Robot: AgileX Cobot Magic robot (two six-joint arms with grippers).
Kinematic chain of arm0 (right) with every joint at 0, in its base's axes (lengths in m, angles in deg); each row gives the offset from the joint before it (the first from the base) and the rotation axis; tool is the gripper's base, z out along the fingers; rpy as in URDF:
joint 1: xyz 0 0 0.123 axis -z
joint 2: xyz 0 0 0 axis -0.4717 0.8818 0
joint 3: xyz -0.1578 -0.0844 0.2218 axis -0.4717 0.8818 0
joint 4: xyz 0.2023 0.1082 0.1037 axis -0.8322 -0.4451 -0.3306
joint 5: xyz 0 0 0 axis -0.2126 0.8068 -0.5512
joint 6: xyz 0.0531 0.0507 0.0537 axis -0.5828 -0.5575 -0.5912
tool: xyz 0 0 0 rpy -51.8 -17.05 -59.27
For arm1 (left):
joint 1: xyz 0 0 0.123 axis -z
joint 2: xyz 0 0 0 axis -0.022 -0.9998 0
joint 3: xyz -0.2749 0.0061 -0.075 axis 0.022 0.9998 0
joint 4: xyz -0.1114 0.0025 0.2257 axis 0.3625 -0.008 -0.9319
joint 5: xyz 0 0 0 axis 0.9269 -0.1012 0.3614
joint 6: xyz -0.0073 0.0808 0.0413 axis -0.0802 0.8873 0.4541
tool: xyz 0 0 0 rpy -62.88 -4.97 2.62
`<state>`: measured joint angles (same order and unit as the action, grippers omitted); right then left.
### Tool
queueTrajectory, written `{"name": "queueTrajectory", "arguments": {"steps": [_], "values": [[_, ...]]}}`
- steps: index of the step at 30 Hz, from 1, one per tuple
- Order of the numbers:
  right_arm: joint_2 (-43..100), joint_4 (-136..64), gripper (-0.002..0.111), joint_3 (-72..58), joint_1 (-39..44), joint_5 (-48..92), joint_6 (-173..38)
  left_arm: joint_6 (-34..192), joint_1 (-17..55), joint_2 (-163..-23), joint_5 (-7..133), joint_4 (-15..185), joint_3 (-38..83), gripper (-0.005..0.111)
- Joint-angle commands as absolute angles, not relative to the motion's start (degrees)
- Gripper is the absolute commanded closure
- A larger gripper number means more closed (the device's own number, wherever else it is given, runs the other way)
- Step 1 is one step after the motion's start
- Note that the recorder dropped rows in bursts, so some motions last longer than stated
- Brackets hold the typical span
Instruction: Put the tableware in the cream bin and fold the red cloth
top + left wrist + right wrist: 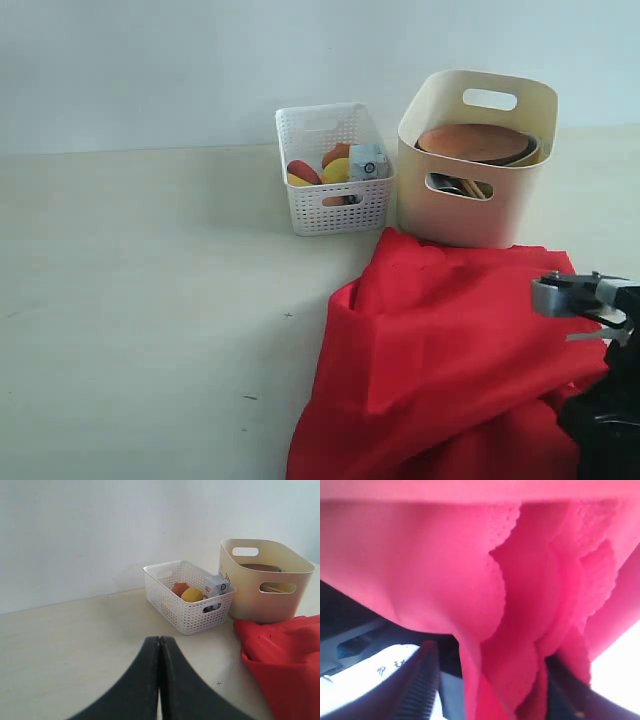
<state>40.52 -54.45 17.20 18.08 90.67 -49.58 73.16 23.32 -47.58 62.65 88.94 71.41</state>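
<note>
One large cream plastic bin point(478, 215) with smooth solid walls, rounded corners and oval handle cut-outs stands by the far edge of the pale tabletop point(150, 300), toward the right side. One round terracotta-brown plate point(473, 142) lies inside it near the top, with a pale rim showing just under it. Through the front cut-out: wooden chopsticks point(474, 188) and something dark and shiny, count cannot be told.

One smaller white lattice-walled basket point(340, 205), rectangular, sits just beside the bin on its left, not touching. In it: one small blue-white carton point(368, 160), upright, plus three rounded food pieces, one red point(303, 171), one yellow point(336, 172), one orange point(337, 153).

One bright red fabric cloth point(450, 340), soft and bunched in thick folds, not flat. It reaches the foot of the bin's front wall and runs down to the near edge by the right corner. Its scalloped, lacy edge shows in the right wrist view.

Two tools. Left tool point(160, 680): two smooth black fingers pressed together, nothing between them, over bare tabletop, facing basket and bin. Right tool point(490, 695): ribbed black pads spread, cloth folds hanging between them. One pad stands clear of the fabric, the other is partly hidden by it; no clamp visible.
</note>
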Motion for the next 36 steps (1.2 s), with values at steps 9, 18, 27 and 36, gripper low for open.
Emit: {"name": "queueTrajectory", "arguments": {"steps": [9,18,27,36], "values": [[40.54,-39.15,0.085,25.79,18.17,90.3,-65.33,72.85,23.15,-46.75,62.65,88.83,71.66,0.107],[37.1,-41.07,0.036,22.94,18.17,91.74,-65.49,72.72,23.15,-46.12,62.65,88.83,71.66,0.107],[26.26,-40.35,0.036,15.51,18.17,85.09,-65.37,77.72,23.25,-46.12,60.29,92.99,73.66,0.107],[26.66,-45.88,0.036,15.51,18.17,70.89,-62.3,80.64,23.25,-46.12,56.12,92.99,73.66,0.107]]}}
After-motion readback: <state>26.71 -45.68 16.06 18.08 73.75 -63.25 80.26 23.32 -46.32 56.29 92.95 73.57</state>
